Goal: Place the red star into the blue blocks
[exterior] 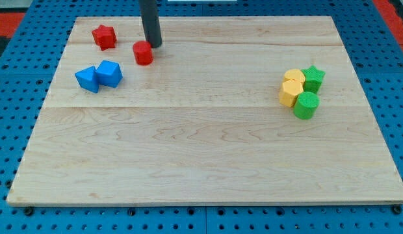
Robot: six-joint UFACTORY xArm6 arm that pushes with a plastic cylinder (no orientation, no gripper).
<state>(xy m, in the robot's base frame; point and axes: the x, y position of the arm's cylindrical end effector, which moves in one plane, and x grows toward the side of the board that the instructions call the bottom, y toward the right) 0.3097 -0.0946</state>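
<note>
The rod's upper part is cut off at the view's top. There is no claw, only my tip [153, 45], which holds nothing and stands just beside the red cylinder [143, 52], at its upper right. The red star [104, 36] lies near the board's [201, 156] top left, above two touching blue blocks [87, 78] [110, 73]. At the view's right cluster two yellow blocks [294, 77] [289, 93], a green star [312, 78] and a green cylinder [305, 104].
</note>
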